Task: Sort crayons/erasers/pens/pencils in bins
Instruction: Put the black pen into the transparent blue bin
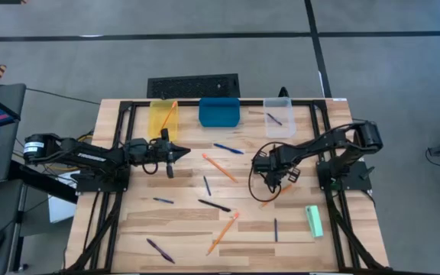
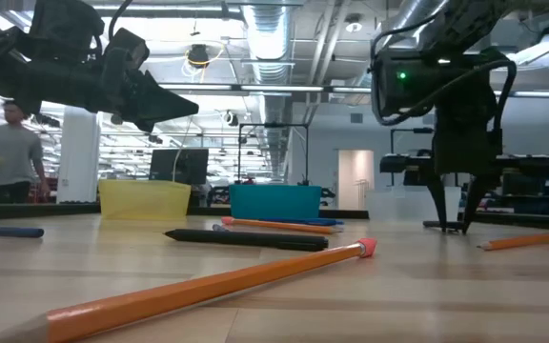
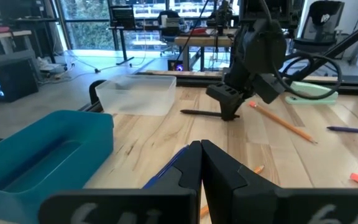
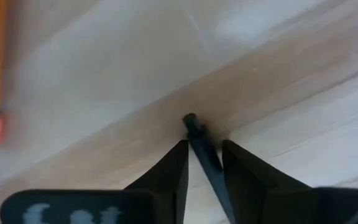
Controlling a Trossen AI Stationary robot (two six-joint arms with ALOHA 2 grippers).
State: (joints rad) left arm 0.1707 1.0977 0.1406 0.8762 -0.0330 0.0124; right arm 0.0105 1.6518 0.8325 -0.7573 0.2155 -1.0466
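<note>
High view: light wooden slatted table (image 1: 182, 221), three small plastic bins in a row along its far edge. Translucent yellow bin (image 1: 161, 115) has one long orange pencil (image 1: 169, 114) leaning in it. Solid blue bin (image 1: 220, 111): contents can't tell. Clear bin (image 1: 279, 117) has one short dark pen (image 1: 274, 118) inside. Loose on the table: orange pencils, e.g. one at centre (image 1: 220, 168) and one nearer the front edge (image 1: 224, 232); flat mint-green eraser block (image 1: 314, 221) at the right side; dark pens scattered, e.g. a black one (image 1: 215, 205).

My left gripper (image 1: 176, 153) hangs above the table just in front of the yellow bin, fingers pressed together, holding nothing.

My right gripper (image 4: 204, 155) is down at the tabletop right of centre, fingers partly apart on either side of a thin dark pen (image 4: 197, 134); pen lies on the wood, grip not clear.
</note>
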